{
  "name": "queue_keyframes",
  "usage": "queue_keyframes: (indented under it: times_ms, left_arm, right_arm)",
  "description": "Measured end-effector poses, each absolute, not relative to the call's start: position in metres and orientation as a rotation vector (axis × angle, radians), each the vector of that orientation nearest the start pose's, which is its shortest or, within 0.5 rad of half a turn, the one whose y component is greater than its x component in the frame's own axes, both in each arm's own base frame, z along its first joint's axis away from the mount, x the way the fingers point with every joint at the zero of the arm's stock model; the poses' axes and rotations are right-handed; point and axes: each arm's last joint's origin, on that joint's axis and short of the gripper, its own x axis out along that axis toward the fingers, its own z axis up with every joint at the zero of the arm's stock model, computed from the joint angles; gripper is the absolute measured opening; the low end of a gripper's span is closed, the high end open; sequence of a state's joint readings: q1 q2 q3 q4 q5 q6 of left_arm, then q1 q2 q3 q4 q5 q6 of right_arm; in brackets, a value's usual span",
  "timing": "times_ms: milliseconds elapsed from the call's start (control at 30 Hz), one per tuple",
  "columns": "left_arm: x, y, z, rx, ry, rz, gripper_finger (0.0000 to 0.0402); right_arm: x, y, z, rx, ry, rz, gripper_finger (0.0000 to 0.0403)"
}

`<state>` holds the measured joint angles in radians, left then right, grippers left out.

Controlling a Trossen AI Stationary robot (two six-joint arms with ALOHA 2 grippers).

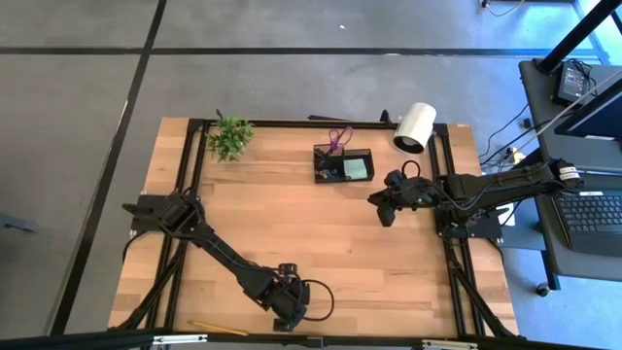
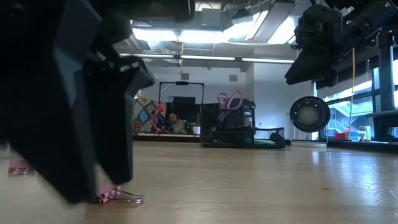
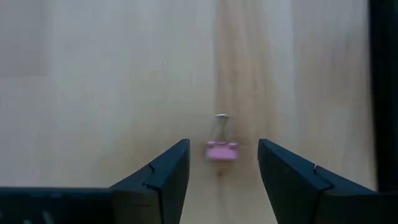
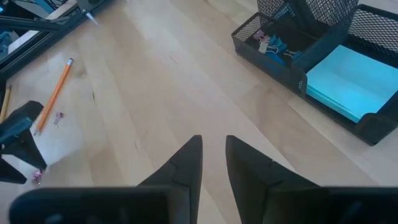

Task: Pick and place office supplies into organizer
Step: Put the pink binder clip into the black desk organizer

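Straddling pink binder clip (image 3: 222,150): left end effector (image 3: 222,163) released | right end effector (image 4: 213,152) state unclear | no legible writing

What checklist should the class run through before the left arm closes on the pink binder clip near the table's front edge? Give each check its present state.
1. Left gripper jaws open: ok.
2. Pink binder clip lies between the jaws: ok, it sits in the gap in the left wrist view.
3. Jaws low enough to grip the clip: cannot tell; the low view shows the gripper close to the table.
4. Clip free of other things: ok, only bare wood around it.
5. Organizer has room: ok, the small compartment holding other clips is not full.
6. Right gripper out of the way: ok, it hangs beside the organizer, jaws nearly together, holding nothing.
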<state>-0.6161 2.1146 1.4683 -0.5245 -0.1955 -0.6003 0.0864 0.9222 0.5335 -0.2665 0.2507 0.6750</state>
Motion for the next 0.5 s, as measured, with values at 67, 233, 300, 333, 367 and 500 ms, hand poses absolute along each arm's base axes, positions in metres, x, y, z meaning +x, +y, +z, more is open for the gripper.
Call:
queue_keyframes:
  times_ms: [67,233,300,333,367,500]
  left_arm:
    - [0.351,-0.242,0.138,-0.081,1.144,-0.036,0.0182]
    - [0.352,-0.242,0.131,-0.097,1.163,-0.018,0.0181]
    - [0.352,-0.242,0.130,-0.095,1.173,-0.020,0.0176]
    - [0.352,-0.242,0.129,-0.091,1.178,-0.023,0.0172]
    - [0.352,-0.242,0.129,-0.087,1.183,-0.027,0.0168]
    - [0.350,-0.241,0.127,-0.072,1.210,-0.042,0.0149]
  right_arm:
    - [0.186,0.009,0.218,0.540,0.565,-0.368,0.0076]
    - [0.186,0.009,0.218,0.539,0.566,-0.368,0.0076]
    - [0.186,0.009,0.218,0.539,0.566,-0.368,0.0076]
    - [0.186,0.009,0.218,0.538,0.566,-0.368,0.0076]
    - [0.186,0.009,0.218,0.538,0.566,-0.368,0.0076]
    - [0.186,0.009,0.218,0.538,0.566,-0.368,0.0076]
